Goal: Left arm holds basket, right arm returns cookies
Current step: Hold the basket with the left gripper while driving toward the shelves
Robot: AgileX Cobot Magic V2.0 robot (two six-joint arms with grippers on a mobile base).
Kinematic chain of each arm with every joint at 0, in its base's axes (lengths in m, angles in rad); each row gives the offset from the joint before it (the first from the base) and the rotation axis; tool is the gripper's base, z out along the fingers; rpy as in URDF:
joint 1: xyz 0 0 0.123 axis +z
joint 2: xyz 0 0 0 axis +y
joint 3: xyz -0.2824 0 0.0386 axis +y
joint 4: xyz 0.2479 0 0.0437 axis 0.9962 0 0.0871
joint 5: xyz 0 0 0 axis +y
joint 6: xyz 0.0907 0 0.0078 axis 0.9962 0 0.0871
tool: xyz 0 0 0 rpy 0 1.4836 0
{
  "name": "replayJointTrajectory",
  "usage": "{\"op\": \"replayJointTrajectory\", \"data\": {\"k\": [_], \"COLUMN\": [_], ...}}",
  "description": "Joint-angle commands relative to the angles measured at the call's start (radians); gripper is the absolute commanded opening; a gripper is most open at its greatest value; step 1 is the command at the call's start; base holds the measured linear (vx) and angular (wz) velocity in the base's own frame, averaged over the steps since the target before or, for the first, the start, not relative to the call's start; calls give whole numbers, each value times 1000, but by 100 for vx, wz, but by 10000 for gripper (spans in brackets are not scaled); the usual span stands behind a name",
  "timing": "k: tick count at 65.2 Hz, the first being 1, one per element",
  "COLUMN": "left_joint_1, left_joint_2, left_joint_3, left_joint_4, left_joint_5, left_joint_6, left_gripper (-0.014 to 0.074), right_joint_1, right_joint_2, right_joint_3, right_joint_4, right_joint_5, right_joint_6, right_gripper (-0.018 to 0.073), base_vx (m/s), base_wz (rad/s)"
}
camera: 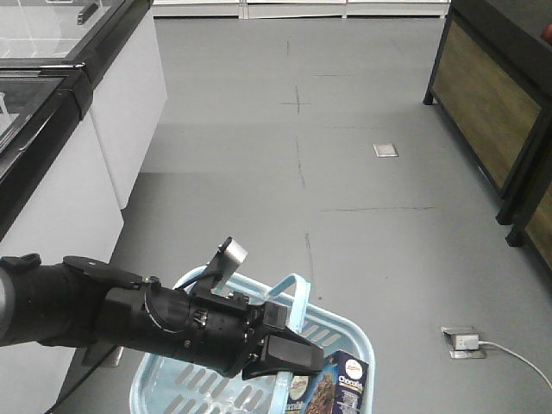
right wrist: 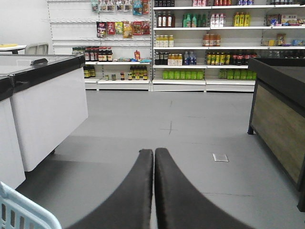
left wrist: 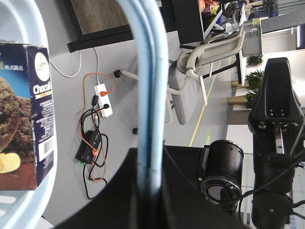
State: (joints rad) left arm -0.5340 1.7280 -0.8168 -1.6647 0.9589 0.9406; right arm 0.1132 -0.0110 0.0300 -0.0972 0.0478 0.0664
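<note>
The left hand (camera: pixel 285 352) is clamped on the handle of the basket (camera: pixel 349 326). The cookies (camera: pixel 347 385) stand inside, just beside this hand. The right hand (right wrist: pixel 154 160) has its fingers pressed together.

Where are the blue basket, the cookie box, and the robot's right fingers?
basket (camera: pixel 347 322), front view, right rim.
cookies (left wrist: pixel 24 119), left wrist view, box's printed face.
right fingers (right wrist: pixel 133 195), right wrist view, left finger's surface.
</note>
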Motion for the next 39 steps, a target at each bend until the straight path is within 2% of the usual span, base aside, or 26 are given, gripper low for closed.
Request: {"op": "replayJointTrajectory", "data": {"k": [1,39], "left_joint_1": [-6,-6], "left_joint_2": [-56,-56], "left_joint_3": [-22,-22], "left_joint_4": [-71,-71], "left_joint_5": [75,74], "left_joint_6": [13,14], "left_gripper": [-7,-6], "right_joint_1": [0,0], "right_joint_2": [-10,-10], "right_joint_3": [-2,-2], "right_joint_4": [-8,-8], "right_joint_5": [-71,-71], "right_joint_6": [1,1], "right_gripper": [-8,-8], "base_vx": [0,0], "base_wz": [0,0]}}
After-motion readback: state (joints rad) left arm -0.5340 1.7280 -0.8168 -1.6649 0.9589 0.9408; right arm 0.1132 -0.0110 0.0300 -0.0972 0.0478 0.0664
